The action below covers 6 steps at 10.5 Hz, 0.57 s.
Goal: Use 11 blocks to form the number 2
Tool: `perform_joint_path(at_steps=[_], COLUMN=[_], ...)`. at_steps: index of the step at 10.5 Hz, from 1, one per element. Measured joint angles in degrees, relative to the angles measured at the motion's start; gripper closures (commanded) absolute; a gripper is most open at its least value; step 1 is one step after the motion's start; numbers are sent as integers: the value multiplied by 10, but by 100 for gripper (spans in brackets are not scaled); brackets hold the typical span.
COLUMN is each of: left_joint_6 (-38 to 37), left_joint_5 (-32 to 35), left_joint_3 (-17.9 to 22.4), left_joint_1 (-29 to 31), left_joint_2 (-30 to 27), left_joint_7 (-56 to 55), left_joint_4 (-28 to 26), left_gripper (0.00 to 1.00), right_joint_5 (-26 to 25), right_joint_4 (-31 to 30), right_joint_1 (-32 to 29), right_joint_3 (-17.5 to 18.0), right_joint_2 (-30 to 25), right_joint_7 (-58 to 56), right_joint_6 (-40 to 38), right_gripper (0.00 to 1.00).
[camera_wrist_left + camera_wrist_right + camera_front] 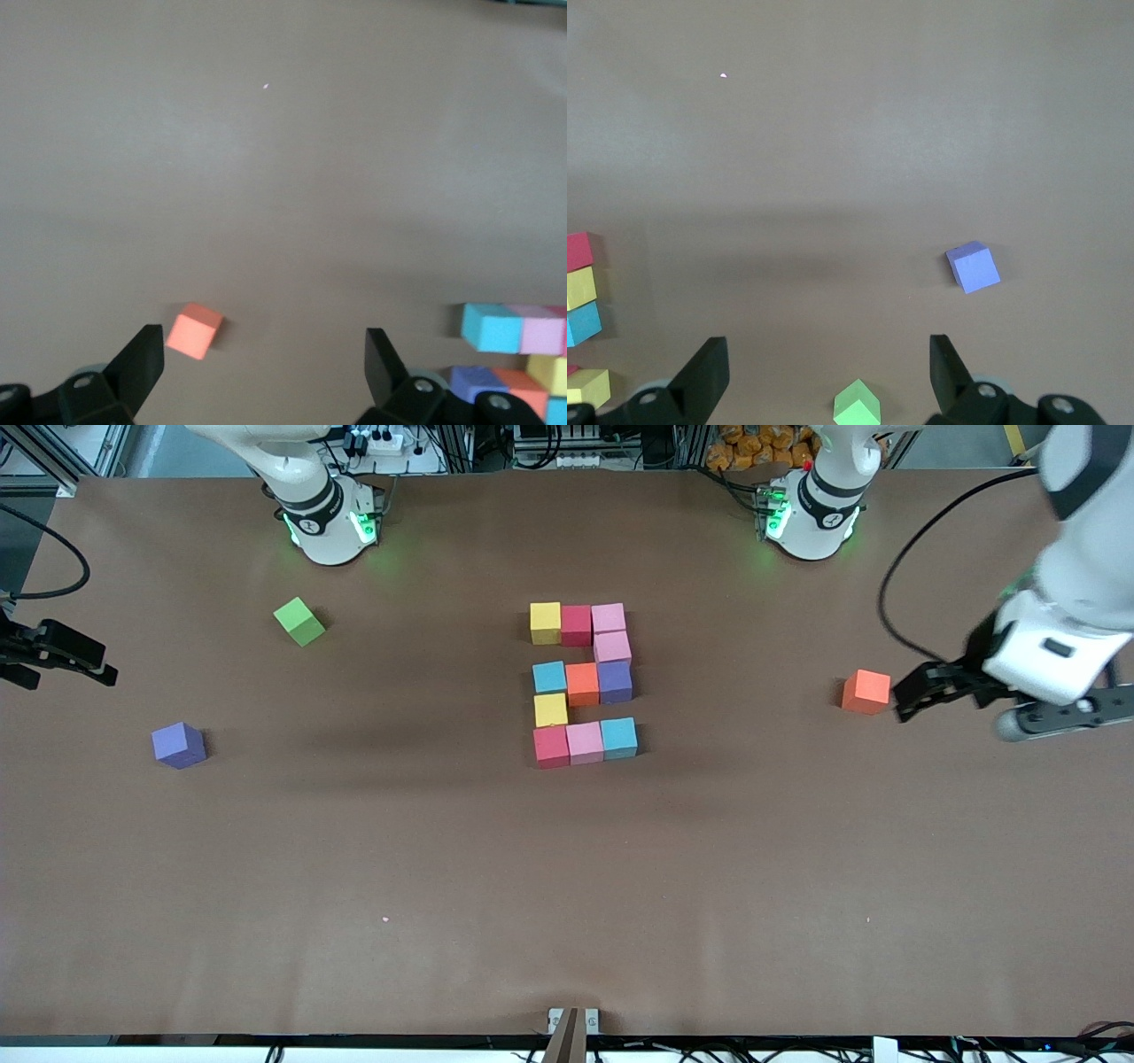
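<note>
The left gripper (921,691) hangs with its jaws spread and empty over the left arm's end of the table, just beside a loose orange cube (866,692), while the right gripper (62,657), likewise spread and empty, waits over the right arm's end near a stray purple cube (179,745) and the green cube (299,621). In the middle of the table (567,886) the number 2 (583,684) stands with all eleven blocks touching. The building looks finished, so I judge that the next move calls only for both arms to keep clear of the digit.
</note>
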Motion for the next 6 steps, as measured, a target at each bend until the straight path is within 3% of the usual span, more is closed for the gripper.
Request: perform_joint_path(at_steps=[3,6], left_joint_6=[-42,-45], left_joint_5=[0,0], left_joint_3=[51,69], left_joint_1=[-2,-4], left_joint_2=[-28,-29], left_joint_7=[61,67], left_joint_4=[2,1], left_gripper=[0,0], right_joint_5=[0,0], right_joint_4=[-1,-1], right_joint_1=[0,0], right_joint_3=[0,0], right_joint_2=[1,2], right_joint_7=[0,0], right_joint_6=[0,0], right_gripper=[0,0])
